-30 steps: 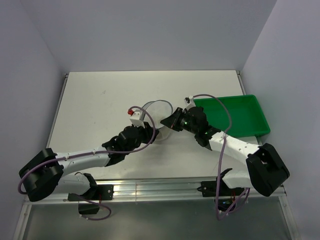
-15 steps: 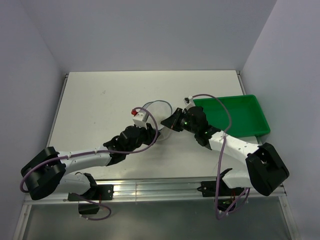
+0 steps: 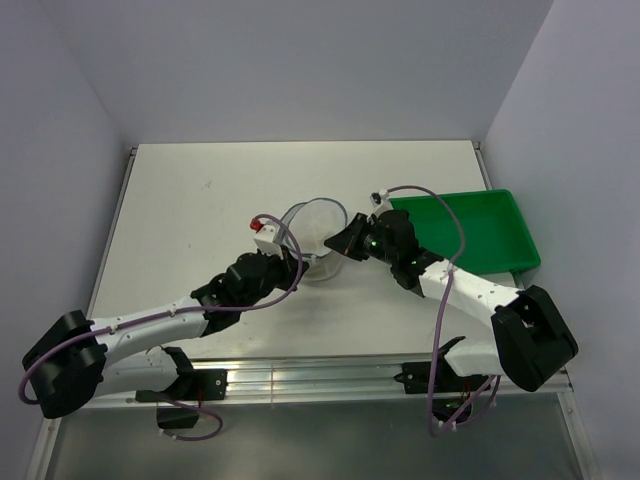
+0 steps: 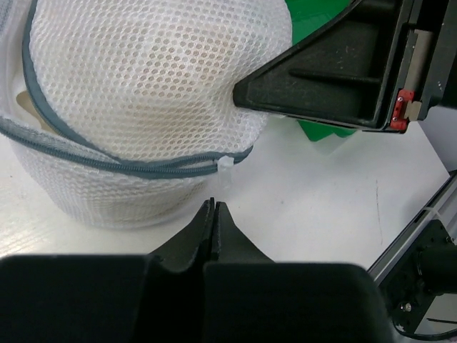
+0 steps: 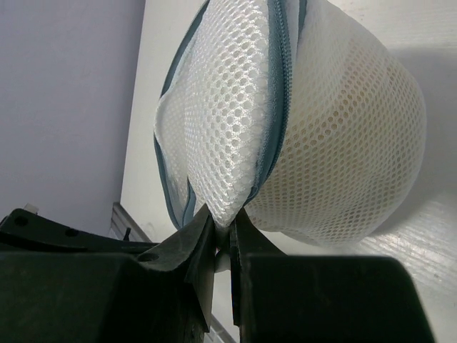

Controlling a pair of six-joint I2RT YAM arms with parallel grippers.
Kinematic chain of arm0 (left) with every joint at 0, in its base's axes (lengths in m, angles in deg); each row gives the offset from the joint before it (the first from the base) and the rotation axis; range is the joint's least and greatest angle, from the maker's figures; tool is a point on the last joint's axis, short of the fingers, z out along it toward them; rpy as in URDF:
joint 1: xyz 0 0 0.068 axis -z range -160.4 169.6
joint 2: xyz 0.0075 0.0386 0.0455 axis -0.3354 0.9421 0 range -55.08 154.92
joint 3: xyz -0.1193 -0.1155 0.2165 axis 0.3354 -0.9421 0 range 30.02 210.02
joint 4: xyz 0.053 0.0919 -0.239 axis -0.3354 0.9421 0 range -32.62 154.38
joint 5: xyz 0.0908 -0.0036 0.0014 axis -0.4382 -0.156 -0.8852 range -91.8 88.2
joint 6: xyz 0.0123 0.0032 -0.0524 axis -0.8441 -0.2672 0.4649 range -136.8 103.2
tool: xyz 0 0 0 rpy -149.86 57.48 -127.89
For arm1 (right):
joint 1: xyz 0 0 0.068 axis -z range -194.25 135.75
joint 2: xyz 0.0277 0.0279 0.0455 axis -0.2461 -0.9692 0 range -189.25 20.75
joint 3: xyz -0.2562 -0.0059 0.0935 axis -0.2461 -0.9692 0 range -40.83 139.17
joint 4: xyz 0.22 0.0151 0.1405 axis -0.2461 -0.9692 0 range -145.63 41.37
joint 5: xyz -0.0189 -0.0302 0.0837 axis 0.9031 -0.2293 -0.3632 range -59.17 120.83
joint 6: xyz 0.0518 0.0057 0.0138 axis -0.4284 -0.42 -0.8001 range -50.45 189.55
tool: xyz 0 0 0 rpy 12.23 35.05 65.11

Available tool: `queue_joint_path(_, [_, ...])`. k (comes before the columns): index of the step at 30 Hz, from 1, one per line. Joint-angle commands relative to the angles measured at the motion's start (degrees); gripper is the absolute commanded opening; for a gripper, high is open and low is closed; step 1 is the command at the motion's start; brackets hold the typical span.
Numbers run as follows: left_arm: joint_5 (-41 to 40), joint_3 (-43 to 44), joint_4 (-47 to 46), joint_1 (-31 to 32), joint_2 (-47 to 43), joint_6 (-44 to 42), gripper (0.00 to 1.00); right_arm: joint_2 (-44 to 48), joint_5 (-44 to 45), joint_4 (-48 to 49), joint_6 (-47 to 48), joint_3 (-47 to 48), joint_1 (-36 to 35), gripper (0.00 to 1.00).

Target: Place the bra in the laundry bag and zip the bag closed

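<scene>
The laundry bag (image 3: 318, 225), a round white mesh pouch with a grey-blue zipper (image 4: 143, 168), stands on the table between my two grippers. Its small white pull tab (image 4: 226, 164) hangs just ahead of my left gripper (image 4: 213, 204), which is shut with nothing between its fingers. My right gripper (image 5: 223, 218) is shut on a fold of the bag's mesh lid (image 5: 228, 114) and holds it up. In the top view the left gripper (image 3: 303, 262) is at the bag's near side and the right gripper (image 3: 333, 245) at its right side. The bra is not plainly seen; a beige tint shows through the mesh (image 4: 178, 78).
A green plastic tray (image 3: 500, 200) lies at the right of the table, just behind my right arm. The tray's green edge (image 4: 318, 133) shows past the right gripper's black finger (image 4: 321, 78). The table's near edge and rail run just below the arm bases.
My left gripper's jaws have closed on nothing, and the left arm has drawn back a little to the left. The right gripper keeps its hold on the mesh.
</scene>
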Motion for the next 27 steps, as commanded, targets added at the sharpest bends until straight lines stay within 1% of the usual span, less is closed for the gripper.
queue_joint_path(1, [1.2, 0.2, 0.1, 0.3, -2.3, -1.1, 0.0, 0.5, 1.4, 0.3, 1.0, 2.0, 0.7, 0.0])
queue_joint_path(7, [-0.1, -0.7, 2.1, -0.7, -4.8, -1.6, 0.0, 0.4, 1.3, 0.0, 1.4, 2.3, 0.8, 0.0])
queue_joint_path(10, [4.2, 0.6, 1.2, -0.7, -4.2, -2.1, 0.0, 0.8, 1.4, -0.5, 1.6, 2.7, 0.8, 0.0])
queue_joint_path(12, [7.2, 2.4, 1.1, -0.1, -1.7, -1.8, 0.0, 0.5, 1.3, -0.3, 1.4, 3.1, 0.7, 0.0])
queue_joint_path(13, [7.1, 2.7, 0.8, 0.3, -0.9, -1.6, 0.03, 0.3, 1.2, -0.2, 1.4, 3.2, 0.6, 0.0])
queue_joint_path(14, [6.6, 3.0, 0.6, 1.1, 0.0, -0.6, 0.2, 0.1, 1.2, -0.2, 1.4, 3.3, 0.5, 0.0])
queue_joint_path(15, [6.0, 3.3, 0.2, 1.1, 0.5, 0.3, 0.3, 0.0, 1.4, 0.0, 1.3, 3.1, 0.5, 0.0])
queue_joint_path(16, [5.7, 3.4, -0.3, 1.1, 0.9, 1.1, 0.36, 0.0, 1.4, 0.1, 1.2, 3.0, 0.5, 0.0])
queue_joint_path(17, [5.2, 3.6, -0.4, 1.1, 1.7, 2.4, 0.45, -0.1, 1.3, 0.1, 1.2, 2.9, 0.5, 0.0])
queue_joint_path(20, [3.5, 3.5, -1.3, 1.1, 2.8, 3.7, 0.53, 0.1, 1.0, 0.6, 1.0, 2.6, 0.3, 0.0])
queue_joint_path(22, [3.7, 3.9, -2.5, 1.1, 3.5, 3.7, 0.55, 0.1, 1.0, 0.6, 1.1, 2.5, 0.1, 0.0])
queue_joint_path(27, [2.3, 4.9, -4.4, 1.1, 6.0, 4.6, 0.51, 0.3, 0.7, 1.2, 1.1, 1.9, -0.3, 0.0])
